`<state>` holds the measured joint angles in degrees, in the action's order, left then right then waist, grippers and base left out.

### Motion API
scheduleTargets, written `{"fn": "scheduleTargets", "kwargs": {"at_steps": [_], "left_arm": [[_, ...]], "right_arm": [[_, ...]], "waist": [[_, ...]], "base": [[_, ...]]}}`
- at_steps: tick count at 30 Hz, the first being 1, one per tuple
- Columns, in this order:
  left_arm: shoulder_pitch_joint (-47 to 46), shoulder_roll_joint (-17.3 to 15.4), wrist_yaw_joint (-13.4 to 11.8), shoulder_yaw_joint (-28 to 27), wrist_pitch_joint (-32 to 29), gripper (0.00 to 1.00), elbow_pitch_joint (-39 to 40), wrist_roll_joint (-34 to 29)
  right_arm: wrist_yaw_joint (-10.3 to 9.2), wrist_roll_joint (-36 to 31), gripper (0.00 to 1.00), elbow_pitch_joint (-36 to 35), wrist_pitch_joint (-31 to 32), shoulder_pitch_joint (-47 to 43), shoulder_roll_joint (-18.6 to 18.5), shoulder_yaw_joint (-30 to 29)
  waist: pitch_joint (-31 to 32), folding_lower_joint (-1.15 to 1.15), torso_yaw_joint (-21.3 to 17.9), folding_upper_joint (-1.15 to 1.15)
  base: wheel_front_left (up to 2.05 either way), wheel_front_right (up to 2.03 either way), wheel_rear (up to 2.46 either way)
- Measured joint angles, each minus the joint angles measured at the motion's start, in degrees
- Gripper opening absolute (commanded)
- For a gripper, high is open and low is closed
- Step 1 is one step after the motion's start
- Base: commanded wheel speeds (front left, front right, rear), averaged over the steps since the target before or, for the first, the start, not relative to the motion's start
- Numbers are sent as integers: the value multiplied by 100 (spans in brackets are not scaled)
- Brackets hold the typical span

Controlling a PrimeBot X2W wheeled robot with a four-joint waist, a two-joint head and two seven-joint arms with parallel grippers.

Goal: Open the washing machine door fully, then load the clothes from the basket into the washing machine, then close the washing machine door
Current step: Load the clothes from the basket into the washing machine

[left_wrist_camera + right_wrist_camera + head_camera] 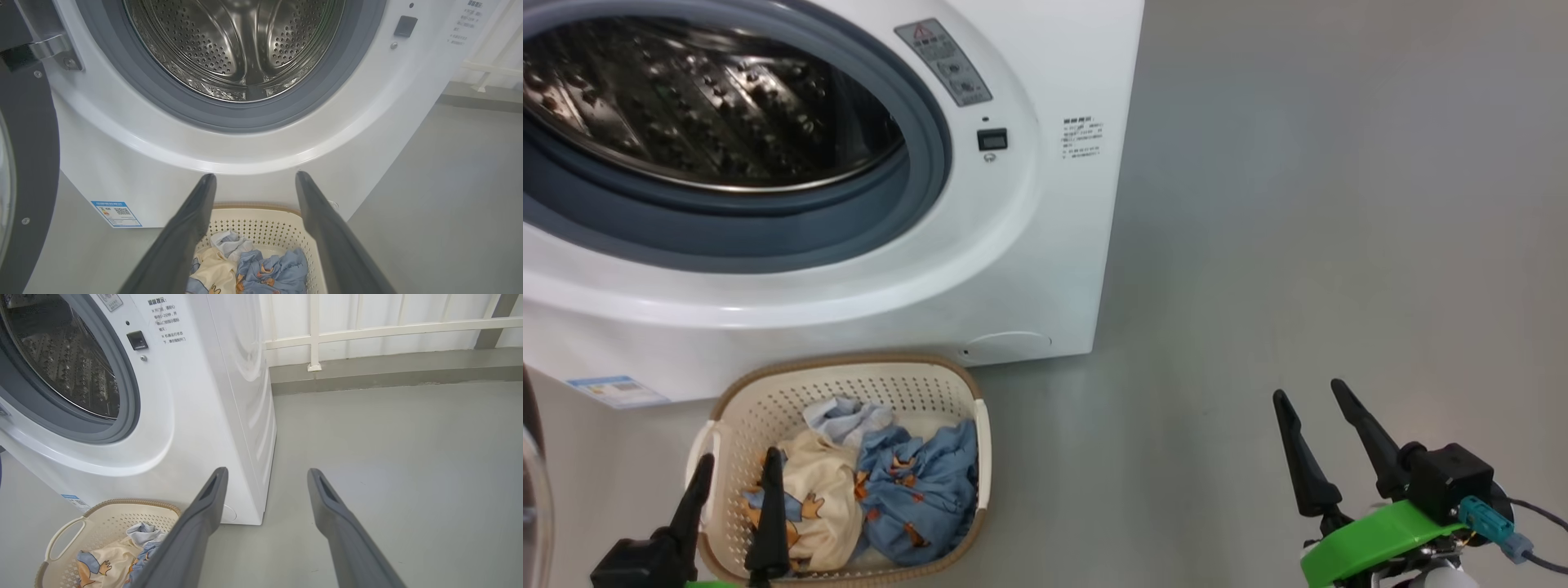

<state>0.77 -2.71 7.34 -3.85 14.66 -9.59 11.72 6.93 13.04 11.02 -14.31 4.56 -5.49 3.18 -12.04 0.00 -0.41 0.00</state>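
The white washing machine [1029, 245] stands with its steel drum [241, 45] exposed. Its door [28, 163], black-rimmed, is swung out to the left. On the floor in front sits the cream basket [907, 384], holding the clothes [915, 490]: a blue printed garment, a cream one [821, 490] and a pale blue one [845, 418]. My left gripper [737, 469] is open, its fingers above the basket's left part with nothing between them. My right gripper [1315, 396] is open over bare floor, well right of the basket. The right wrist view shows the basket [106, 514] at lower left.
Grey floor [1298, 204] stretches to the right of the machine. A white railing [367, 330] and a low kerb line the far wall. A blue label sticker [116, 213] sits low on the machine's front.
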Motion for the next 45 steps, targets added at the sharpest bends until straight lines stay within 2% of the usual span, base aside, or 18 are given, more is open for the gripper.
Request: {"fn": "scheduleTargets", "kwargs": {"at_steps": [14, 27, 36, 45], "left_arm": [[-494, 29, 0, -16, 0, 100, -186, 21], [-1528, -281, 0, 92, 0, 100, -979, 12], [-2489, -711, -2, 69, -35, 100, -2114, -145], [-3301, -1229, -107, 71, -572, 100, -2851, -346]], "right_arm": [[0, -1, 100, -44, 0, 302, 4, -1], [0, -1, 100, -212, -1, 667, 21, 65], [0, 25, 100, -271, -1, 1005, 156, 191], [0, 122, 100, -307, -1, 1301, 198, 320]], "waist": [[-781, 0, -115, 0], [-1710, 0, -337, 0], [-2463, 0, -521, 0], [-3182, 0, -786, 0]], "base": [[0, 0, 0], [0, 0, 0], [0, 0, 0], [0, 0, 0]]}}
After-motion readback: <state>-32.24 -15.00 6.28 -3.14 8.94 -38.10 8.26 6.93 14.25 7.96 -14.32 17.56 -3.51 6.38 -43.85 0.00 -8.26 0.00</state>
